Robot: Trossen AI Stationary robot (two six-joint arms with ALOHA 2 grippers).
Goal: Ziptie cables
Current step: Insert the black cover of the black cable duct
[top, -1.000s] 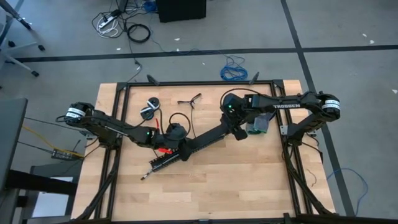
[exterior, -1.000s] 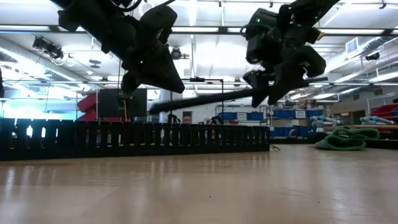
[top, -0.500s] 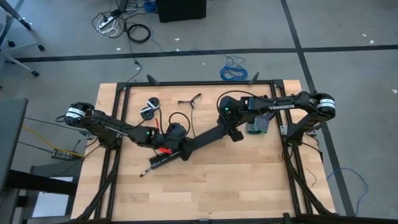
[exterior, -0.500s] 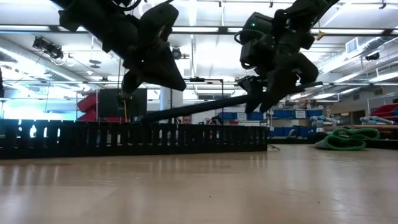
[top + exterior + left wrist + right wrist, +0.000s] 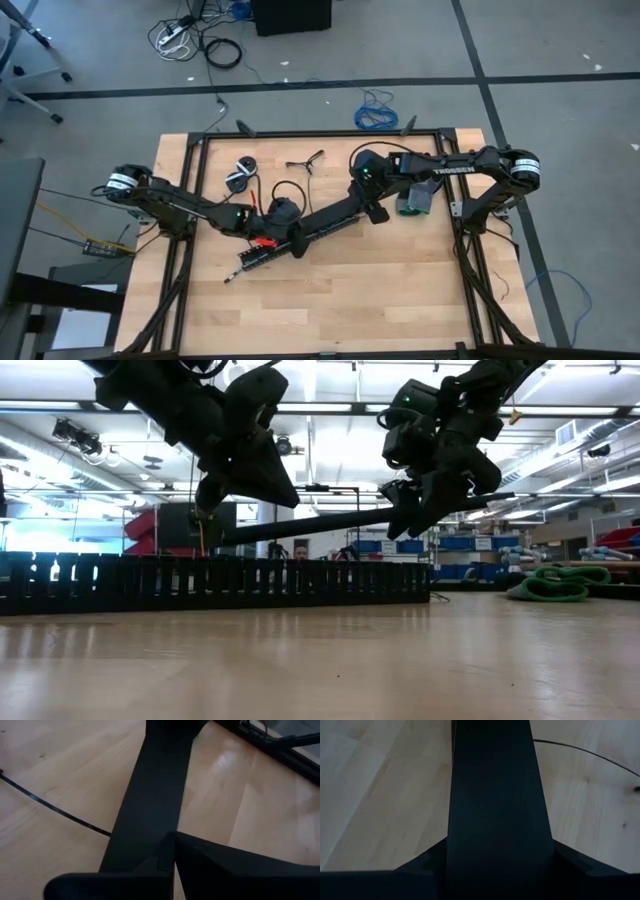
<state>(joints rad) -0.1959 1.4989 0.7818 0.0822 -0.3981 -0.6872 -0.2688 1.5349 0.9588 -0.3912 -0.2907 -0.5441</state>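
Although the job was to bind the cables, the right gripper (image 5: 372, 207) was still part open around one end of a wide black strip (image 5: 330, 220), and the left gripper (image 5: 283, 232) was pinched fully shut on the other end, so the strip hung between them above the table (image 5: 400, 290), sloping slightly in the low view. Beneath the left gripper a perforated strip (image 5: 258, 257) lay flat on the wood. A thin black strand (image 5: 55, 809), possibly one of the zipties, lay loose on the boards under the arms, touched by neither gripper. I could not pick out the cables with any certainty in these views. Judging from this, no tie had been looped or pulled tight, and the whole of the binding appeared to be left to do.
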